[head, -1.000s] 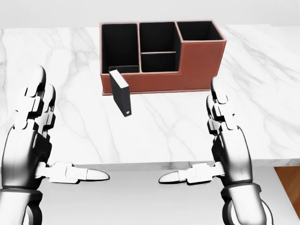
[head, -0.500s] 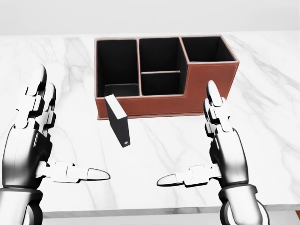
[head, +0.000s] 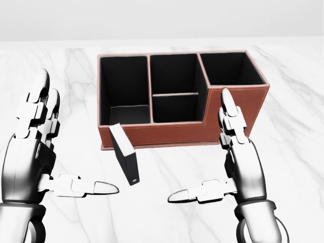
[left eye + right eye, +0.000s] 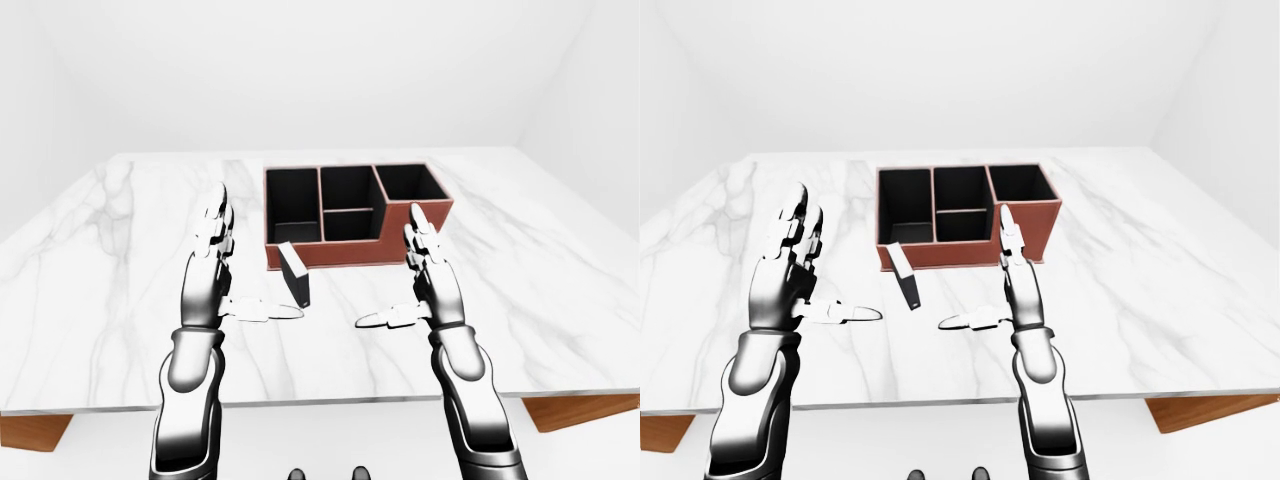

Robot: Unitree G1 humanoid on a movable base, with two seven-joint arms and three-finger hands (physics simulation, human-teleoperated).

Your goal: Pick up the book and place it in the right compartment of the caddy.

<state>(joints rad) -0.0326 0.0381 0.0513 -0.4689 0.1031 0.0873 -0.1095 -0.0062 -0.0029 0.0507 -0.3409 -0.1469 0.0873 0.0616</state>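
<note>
Both the left hand (image 3: 38, 147) and right hand (image 3: 238, 157) hovered spread wide and empty below the caddy (image 3: 228, 126), with the book (image 3: 125, 160) standing just beside the caddy's lower-left corner on the marble table (image 3: 293, 167).

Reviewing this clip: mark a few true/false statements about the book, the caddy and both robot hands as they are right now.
1. The book stands on the marble table outside the caddy. True.
2. The left robot hand grips the book. False: it is open, to the book's left in the head view, apart from it.
3. The right robot hand is open and empty. True.
4. The caddy's right compartment already holds the book. False: it looks empty.
5. The caddy lies tipped over. False: it sits upright, openings upward.
</note>
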